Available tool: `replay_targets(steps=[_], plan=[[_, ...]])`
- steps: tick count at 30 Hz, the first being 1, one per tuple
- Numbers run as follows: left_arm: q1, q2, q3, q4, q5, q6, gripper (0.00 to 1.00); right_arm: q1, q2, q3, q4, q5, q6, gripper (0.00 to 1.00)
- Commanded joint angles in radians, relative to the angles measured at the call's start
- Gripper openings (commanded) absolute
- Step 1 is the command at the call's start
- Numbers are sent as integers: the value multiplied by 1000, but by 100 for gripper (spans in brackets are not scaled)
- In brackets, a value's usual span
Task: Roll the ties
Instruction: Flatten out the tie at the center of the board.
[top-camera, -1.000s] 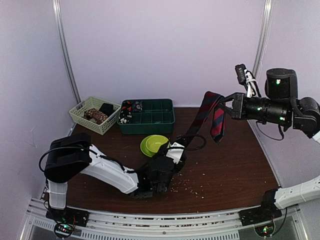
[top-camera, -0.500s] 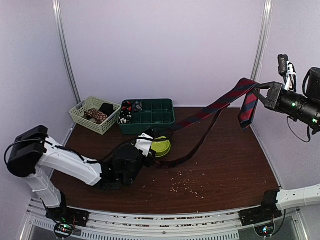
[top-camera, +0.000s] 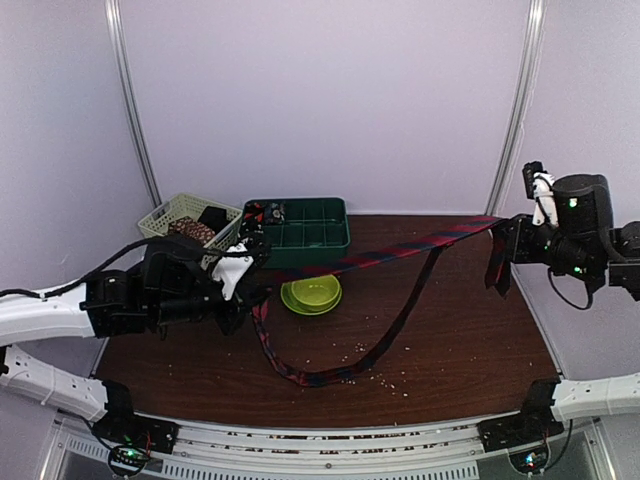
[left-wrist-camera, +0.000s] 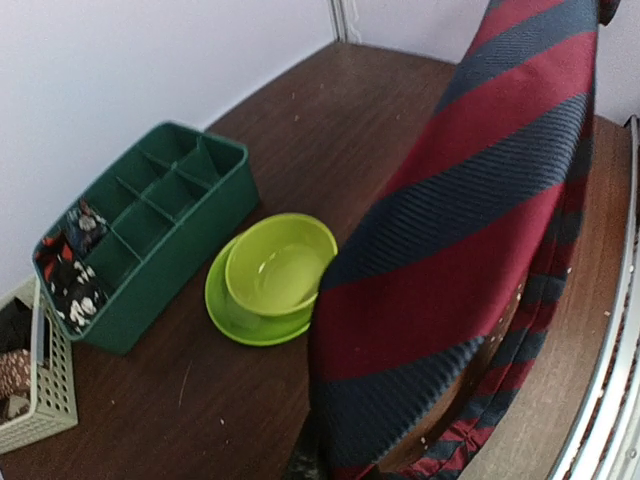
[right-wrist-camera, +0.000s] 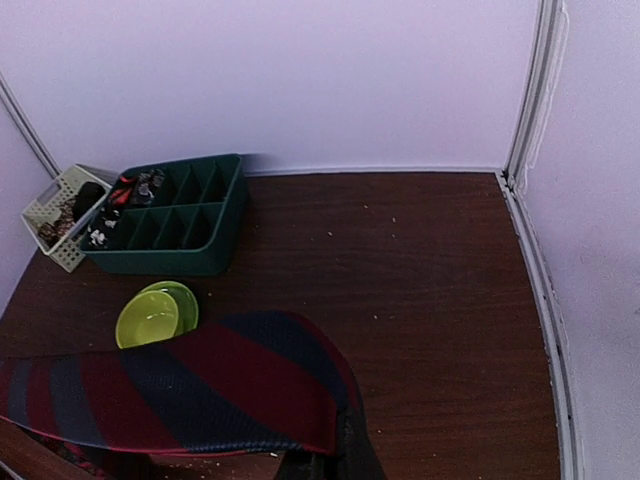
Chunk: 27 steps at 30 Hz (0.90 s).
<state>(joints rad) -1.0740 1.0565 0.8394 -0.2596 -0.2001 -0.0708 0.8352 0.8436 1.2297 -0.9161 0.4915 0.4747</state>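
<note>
A red and navy striped tie (top-camera: 390, 251) is stretched almost level above the table between both grippers. My left gripper (top-camera: 252, 283) is shut on its left part, near the green bowl. At the far right my right gripper (top-camera: 508, 240) is shut on the other part, and a short end (top-camera: 497, 266) hangs below it. A long narrow loop (top-camera: 330, 377) of the tie sags to the table front. The cloth covers about the right half of the left wrist view (left-wrist-camera: 450, 250) and the lower right wrist view (right-wrist-camera: 180, 385), hiding most of the fingers in both.
A lime-green bowl on a plate (top-camera: 311, 293) stands under the stretched tie. Behind it are a dark green compartment tray (top-camera: 310, 235) holding rolled patterned cloth at its left end and a pale basket (top-camera: 160, 226) with more rolls. Crumbs (top-camera: 385, 375) dot the front of the table.
My left gripper shut on the tie and pulled it left and upward. My right gripper swung right, then came lower. The tie went from hanging to stretched, its loop dropping to the table front.
</note>
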Motion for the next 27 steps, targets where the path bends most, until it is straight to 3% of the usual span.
replay_targets(steps=[1, 7, 11, 12, 15, 21, 27], plan=[[164, 111, 5, -180, 201, -26, 1, -155, 47, -121, 61, -106, -36, 0], [248, 474, 158, -214, 243, 75, 0, -228, 263, -250, 172, -305, -101, 0], [318, 595, 219, -191, 247, 98, 1, -229, 416, -246, 177, -307, -128, 0], [329, 604, 228, -191, 222, 96, 7, -229, 437, -246, 177, -296, -133, 0], [341, 581, 219, -195, 147, 87, 19, -232, 484, -247, 182, -263, -150, 0], [259, 411, 88, -209, 195, 89, 51, -241, 580, -242, 186, -252, -166, 0], [83, 305, -21, -152, 327, 107, 52, -252, 600, -230, 191, -264, -179, 0]])
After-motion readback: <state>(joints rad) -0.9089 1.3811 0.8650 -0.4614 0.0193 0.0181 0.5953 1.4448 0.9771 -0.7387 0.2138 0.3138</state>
